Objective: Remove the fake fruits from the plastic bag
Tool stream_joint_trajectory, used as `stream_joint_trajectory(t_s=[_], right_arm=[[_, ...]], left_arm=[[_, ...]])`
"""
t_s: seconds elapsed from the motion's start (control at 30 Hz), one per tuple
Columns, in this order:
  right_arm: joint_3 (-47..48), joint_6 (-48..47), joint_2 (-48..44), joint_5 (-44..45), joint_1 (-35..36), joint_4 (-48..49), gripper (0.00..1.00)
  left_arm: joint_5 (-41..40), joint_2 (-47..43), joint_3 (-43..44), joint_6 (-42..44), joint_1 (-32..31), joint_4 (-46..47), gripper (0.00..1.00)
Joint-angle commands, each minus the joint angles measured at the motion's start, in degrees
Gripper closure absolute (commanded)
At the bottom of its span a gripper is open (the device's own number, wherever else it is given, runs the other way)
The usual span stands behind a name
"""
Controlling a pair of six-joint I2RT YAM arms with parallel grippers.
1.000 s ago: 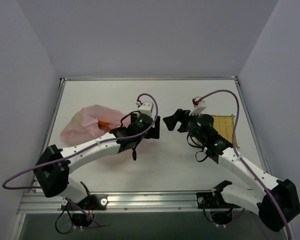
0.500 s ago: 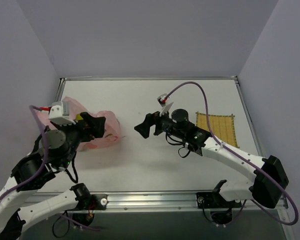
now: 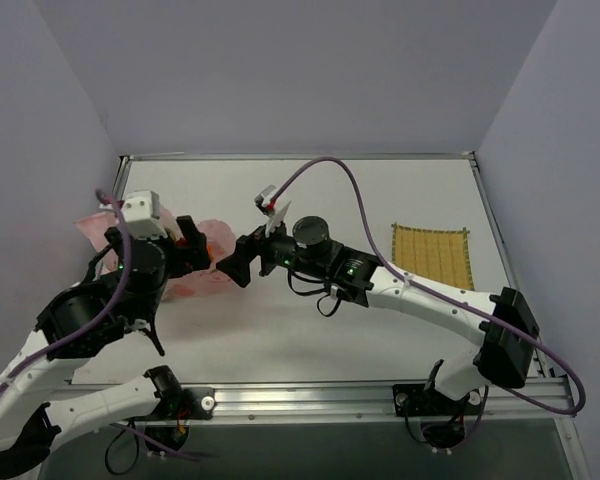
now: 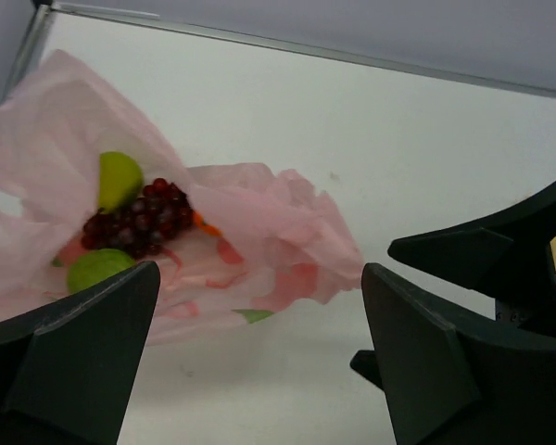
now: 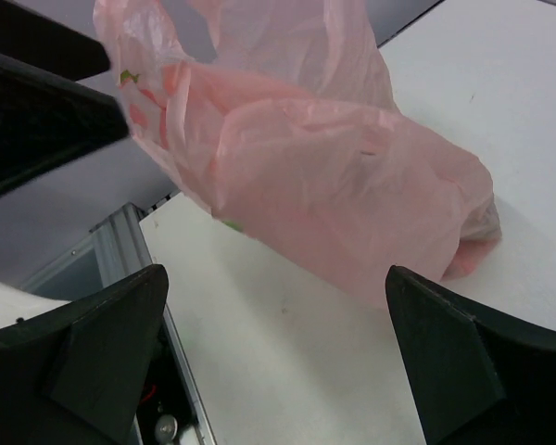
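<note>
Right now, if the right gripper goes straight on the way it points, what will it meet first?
Most likely the plastic bag, straight ahead of the right gripper; depth is unclear.

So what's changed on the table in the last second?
The left end effector pulled back leftward and now faces the plastic bag, open. The right end effector swung left toward the bag, also open. Neither holds anything. The yellow mat stayed put.

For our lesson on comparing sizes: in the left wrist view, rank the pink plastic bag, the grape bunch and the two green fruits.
1. pink plastic bag
2. dark red grape bunch
3. upper green fruit, lower green fruit: alike, partly hidden, unranked.
</note>
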Motion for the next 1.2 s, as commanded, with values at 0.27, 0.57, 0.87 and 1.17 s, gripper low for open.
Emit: stream_joint_trajectory(t_s=[0.27, 0.57, 0.87, 1.17], right_arm=[[20.0, -6.2, 20.0, 12.6, -0.3, -3.4, 0.00], [12.8, -1.0, 20.7, 14.4, -5.9, 3.5, 1.00], [-7.5, -0.9, 7.7, 11.3, -11.1, 8.7, 1.00], [-11.0, -0.5, 8.8, 11.3, -11.8, 10.7, 1.00]], left_arm=[[-25.1, -10.7, 6.8, -10.5, 0.4, -24.7, 0.13], [-27.0, -5.4, -2.2, -9.2, 0.6, -22.6, 0.04], [-2.6, 1.5, -9.8, 3.6, 7.4, 8.6, 0.03], [20.7, -1.9, -17.5, -1.5, 11.8, 17.3, 0.05]])
